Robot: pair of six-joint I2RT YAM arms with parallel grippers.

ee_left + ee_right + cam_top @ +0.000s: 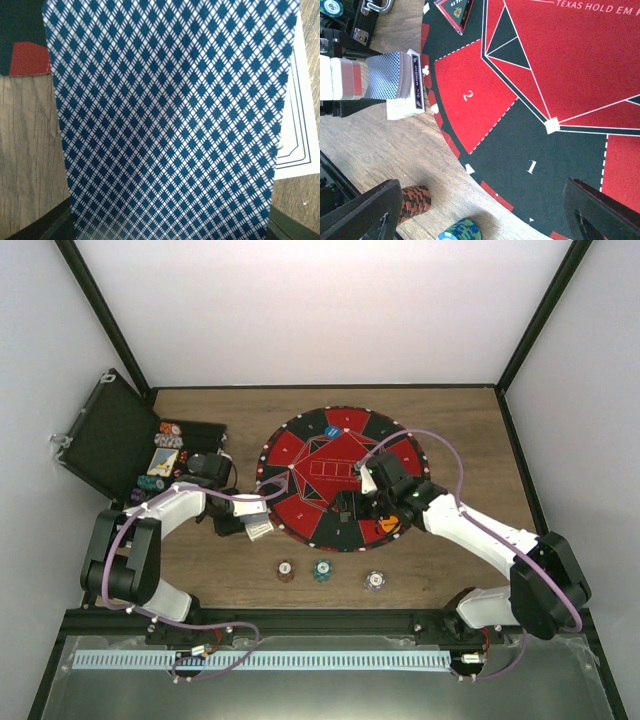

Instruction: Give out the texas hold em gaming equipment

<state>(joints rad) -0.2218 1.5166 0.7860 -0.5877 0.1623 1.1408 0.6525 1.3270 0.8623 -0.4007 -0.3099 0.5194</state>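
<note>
My left gripper (252,523) is shut on a deck of playing cards (263,530) at the left rim of the round red-and-black mat (340,455). In the left wrist view a blue diamond-patterned card back (170,125) fills the frame and hides the jaws. In the right wrist view the deck (390,80) sits above a white card box (402,109). My right gripper (345,505) is open and empty over mat sector 1 (532,167). Three chip stacks stand on the table: brown (286,569), green-blue (322,569) and white (374,581).
The black hinged case (105,435) lies open at the far left with more chips (150,483) and cards in it. An orange chip (388,526) and a small blue item (333,421) lie on the mat. The brown (415,200) and green-blue (462,232) stacks stand near my right fingers (360,215).
</note>
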